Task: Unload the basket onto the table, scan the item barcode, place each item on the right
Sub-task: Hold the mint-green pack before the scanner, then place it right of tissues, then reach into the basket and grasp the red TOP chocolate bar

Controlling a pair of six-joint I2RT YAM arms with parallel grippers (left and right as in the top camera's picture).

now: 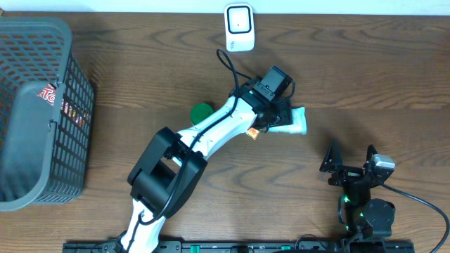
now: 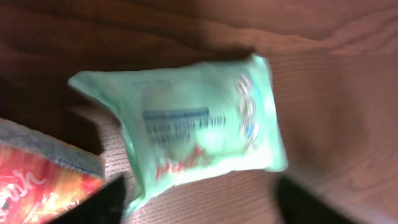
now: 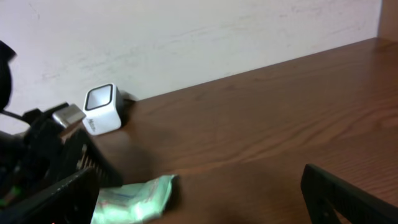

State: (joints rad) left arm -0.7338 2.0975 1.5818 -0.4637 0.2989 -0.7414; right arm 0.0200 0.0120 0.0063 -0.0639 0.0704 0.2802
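Note:
The item, a mint-green soft packet [image 1: 295, 121] with blue and red print, lies flat on the wood table right of centre. My left gripper [image 1: 280, 118] hovers over its left end, jaws open. In the left wrist view the packet [image 2: 186, 127] fills the middle, with the two dark fingertips [image 2: 106, 202] apart at the bottom corners and nothing clamped between them. A white barcode scanner [image 1: 239, 28] stands at the table's back edge. My right gripper [image 1: 349, 160] rests open at the front right; in its view the packet [image 3: 134, 198] and scanner [image 3: 102, 110] show.
A grey mesh basket [image 1: 35, 183] holding a red packet [image 1: 50, 93] stands at the far left. A green round lid [image 1: 202, 112] lies beside the left arm. An orange-red packet [image 2: 37, 183] lies under the left wrist, next to the green one.

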